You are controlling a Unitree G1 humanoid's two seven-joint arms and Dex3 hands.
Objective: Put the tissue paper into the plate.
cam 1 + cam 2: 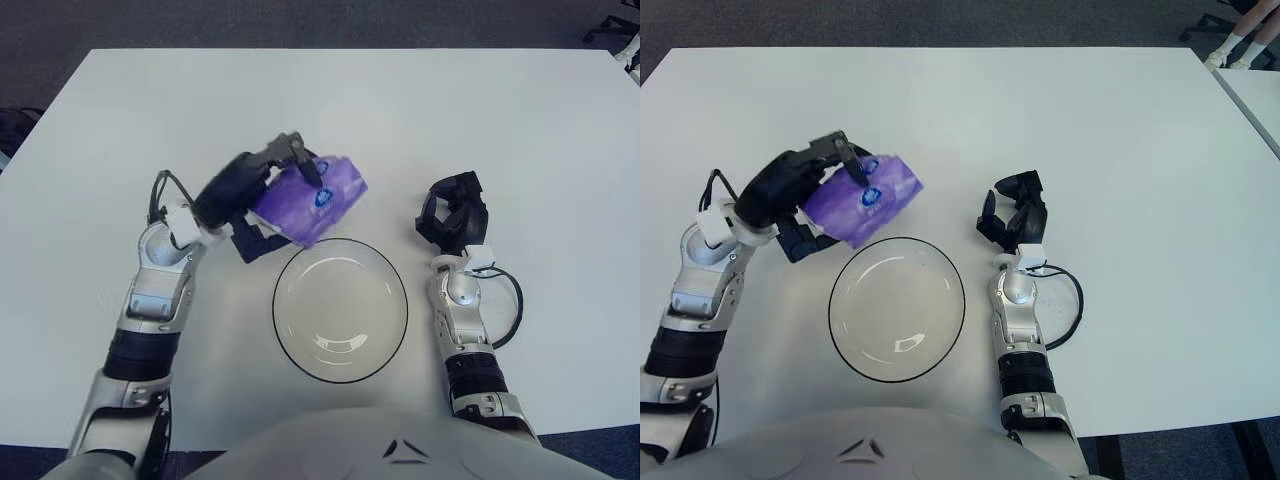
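— In the left eye view, which way did your tissue pack [315,197] lie?
— Tilted, long axis running from lower left up to the right, just beyond the plate's [290,340] far left rim. Your left hand [250,195] reached in from the left, fingers clamped around it.
— And the right eye view?
— Same grip; the plate held nothing. Your right hand [1014,216] showed right of the plate, fingers curled, gripping nothing.
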